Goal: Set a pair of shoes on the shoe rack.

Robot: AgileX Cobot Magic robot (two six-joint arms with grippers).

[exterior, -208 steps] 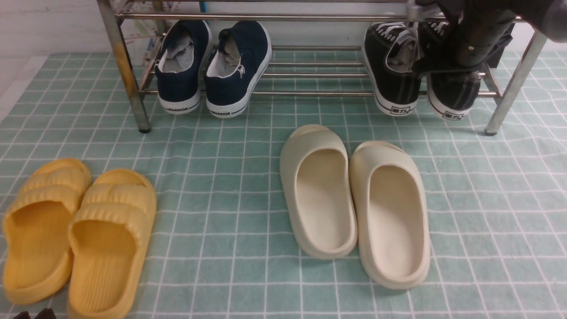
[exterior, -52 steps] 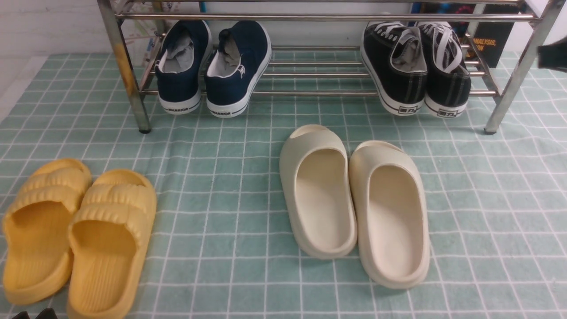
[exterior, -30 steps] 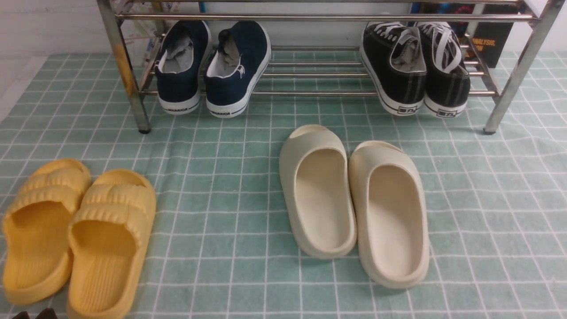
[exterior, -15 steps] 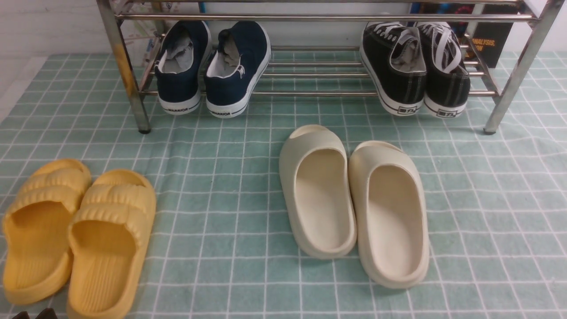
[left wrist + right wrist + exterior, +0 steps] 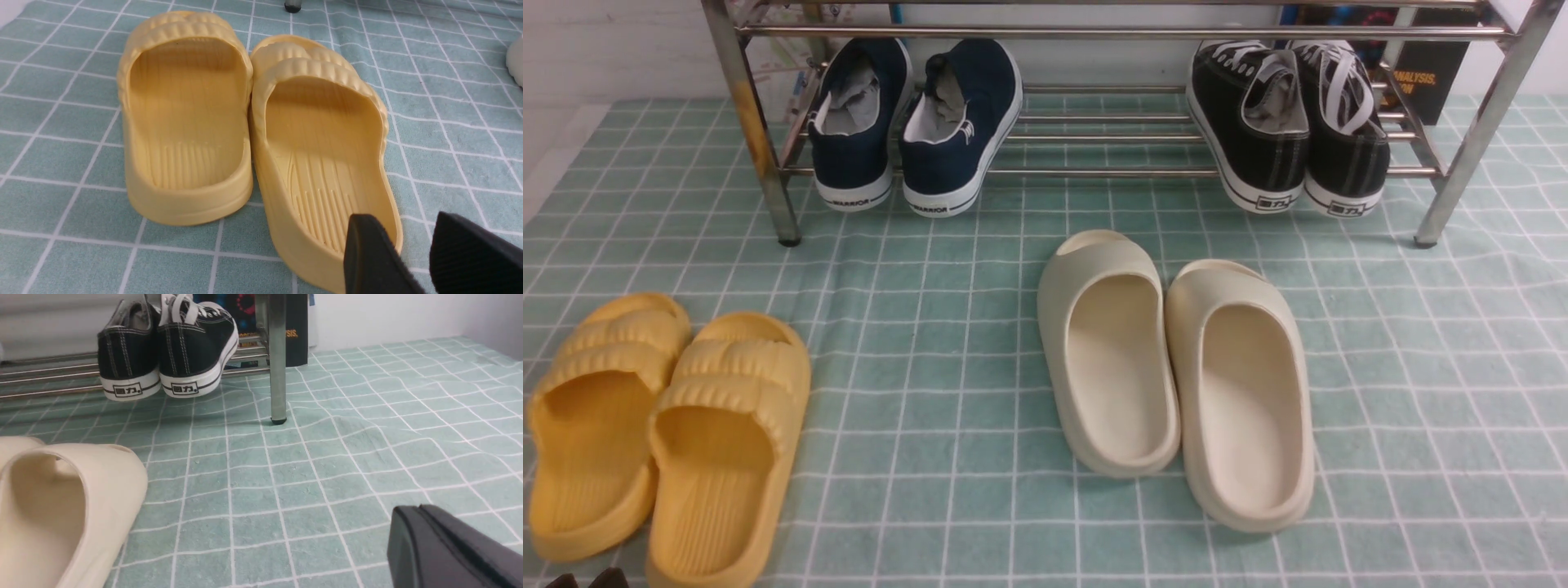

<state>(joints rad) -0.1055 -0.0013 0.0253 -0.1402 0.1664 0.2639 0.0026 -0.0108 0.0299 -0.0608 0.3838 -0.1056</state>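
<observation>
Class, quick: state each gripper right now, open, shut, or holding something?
Left gripper: open, empty, above a yellow ribbed slipper.
Right gripper: shut, holding nothing.

Green checked cloth [image 5: 947, 343], white wall [image 5: 613, 49]

A green cloth [image 5: 964, 327] with a white grid covers the whole floor of the front view. At the lower left lie two yellow slippers [image 5: 654, 433], side by side and touching, heels toward the bottom edge. Right of centre sit two cream slippers [image 5: 1176, 376], also touching, the right one set slightly lower in the frame. At the upper left, a pair of navy sneakers [image 5: 919, 122] shows its heels, with "WARRIOR" printed on the white soles. In the upper right corner a dark book or box [image 5: 1429, 77] with orange lettering stands against the pale wall [image 5: 1094, 61].
</observation>
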